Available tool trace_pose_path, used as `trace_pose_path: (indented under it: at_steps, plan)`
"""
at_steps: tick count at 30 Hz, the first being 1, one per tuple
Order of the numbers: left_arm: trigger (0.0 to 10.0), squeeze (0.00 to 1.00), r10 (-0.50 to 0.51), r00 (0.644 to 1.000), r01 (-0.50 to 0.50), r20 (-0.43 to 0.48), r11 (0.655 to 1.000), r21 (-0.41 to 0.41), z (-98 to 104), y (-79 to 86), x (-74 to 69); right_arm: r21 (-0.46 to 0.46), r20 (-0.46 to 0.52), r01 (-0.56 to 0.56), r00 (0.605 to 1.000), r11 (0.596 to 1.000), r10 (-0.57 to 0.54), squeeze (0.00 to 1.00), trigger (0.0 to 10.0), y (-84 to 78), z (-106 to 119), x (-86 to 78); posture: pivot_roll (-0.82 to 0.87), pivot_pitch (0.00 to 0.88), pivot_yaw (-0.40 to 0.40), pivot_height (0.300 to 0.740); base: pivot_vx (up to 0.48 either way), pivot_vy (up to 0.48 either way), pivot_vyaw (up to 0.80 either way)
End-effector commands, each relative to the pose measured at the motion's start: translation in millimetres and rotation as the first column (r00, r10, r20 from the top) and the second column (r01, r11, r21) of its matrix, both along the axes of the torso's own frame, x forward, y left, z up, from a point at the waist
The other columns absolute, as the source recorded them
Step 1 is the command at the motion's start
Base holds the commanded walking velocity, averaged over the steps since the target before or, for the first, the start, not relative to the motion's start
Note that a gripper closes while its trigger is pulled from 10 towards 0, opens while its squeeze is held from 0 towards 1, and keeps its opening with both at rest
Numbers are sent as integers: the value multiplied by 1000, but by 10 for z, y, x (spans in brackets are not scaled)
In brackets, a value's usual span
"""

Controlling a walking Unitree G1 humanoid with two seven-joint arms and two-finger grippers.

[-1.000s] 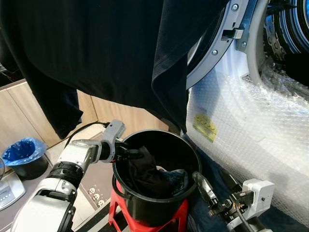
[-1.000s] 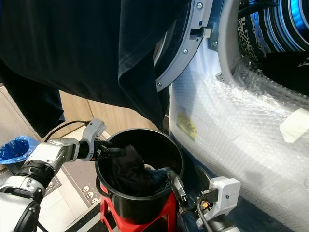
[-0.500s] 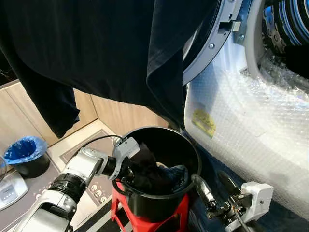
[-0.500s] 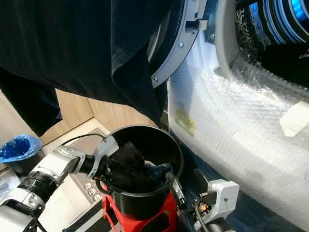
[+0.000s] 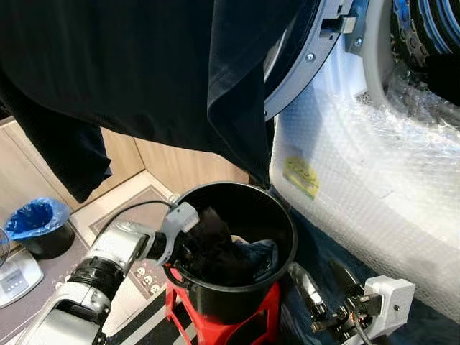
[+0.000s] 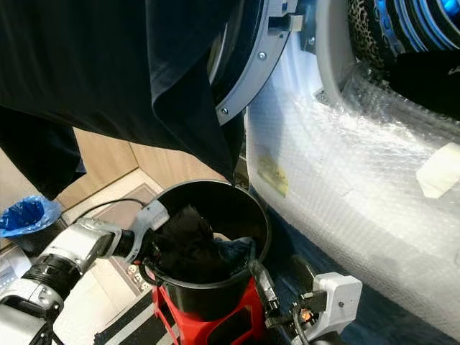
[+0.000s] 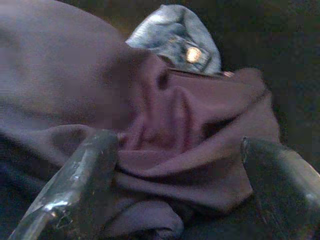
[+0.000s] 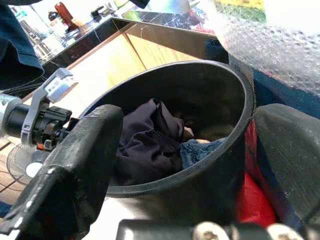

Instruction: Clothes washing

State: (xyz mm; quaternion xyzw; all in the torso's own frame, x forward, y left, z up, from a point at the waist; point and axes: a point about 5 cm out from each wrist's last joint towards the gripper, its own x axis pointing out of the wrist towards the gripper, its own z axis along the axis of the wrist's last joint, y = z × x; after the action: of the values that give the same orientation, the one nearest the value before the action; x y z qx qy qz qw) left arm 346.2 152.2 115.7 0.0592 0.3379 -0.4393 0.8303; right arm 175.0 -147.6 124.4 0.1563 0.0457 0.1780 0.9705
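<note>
A black bucket stands on a red stool, just beside the bubble-wrapped front of the washing machine. Inside the bucket lies a heap of laundry: a dark garment bunched toward the robot's left side and a piece of blue denim toward the right, both sitting below the rim.

The left hand reaches over the bucket's near-left rim and is down among the clothes. In the left wrist view its two fingers stand apart on either side of a fold of the dark garment, their tips against the cloth but not pinched together; the denim with a metal button lies just beyond.

The right hand hovers low outside the bucket, between its right wall and the machine, with its fingers spread and nothing between them. The gap there is narrow.

The machine's round door hangs open above the bucket, and a large dark cloth drapes over it, its lower edge hanging close over the far rim. To the robot's left the tiled floor is open, with a small bin lined in blue well apart.
</note>
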Motion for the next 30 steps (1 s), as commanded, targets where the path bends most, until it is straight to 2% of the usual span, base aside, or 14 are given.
trace_pose_path:
  at_steps: [1, 8, 16, 21, 28, 30]
  plan:
    - [10000, 0, 82, 996, -80, -46, 996, 33, -82, 133, -10, 8, 9, -7, 1000, 1000, 7, 0, 10000, 29, 55, -28, -186, 210, 32, 740, 0, 0, 0]
    - [10000, 0, 132, 989, -130, -64, 991, 29, -112, 161, 8, 7, 0, -4, 1000, 1000, 4, 0, 10000, 34, 69, -84, -197, 229, 33, 740, 0, 0, 0]
    - [10000, 0, 129, 989, -128, -65, 991, 29, -98, 123, 42, 12, -15, 6, 1000, 1000, -6, 0, 10000, 44, 66, -140, -208, 240, 38, 740, 0, 0, 0]
    - [10000, 0, 52, 997, -54, -65, 998, -31, -1, 38, 72, 13, -28, 17, 999, 1000, -17, 0, 10000, 33, 74, -192, -220, 253, 40, 740, 0, 0, 0]
    - [10000, 0, 15, 997, -21, -69, 996, -83, 31, 3, 70, 13, -40, 19, 999, 1000, -19, 0, 10000, 37, 76, -237, -228, 265, 38, 740, 0, 0, 0]
    - [10000, 0, -6, 996, -6, -88, 991, -136, 73, -20, 66, 12, -43, 22, 999, 1000, -21, 0, 10000, 31, 84, -251, -232, 272, 34, 740, 0, 0, 0]
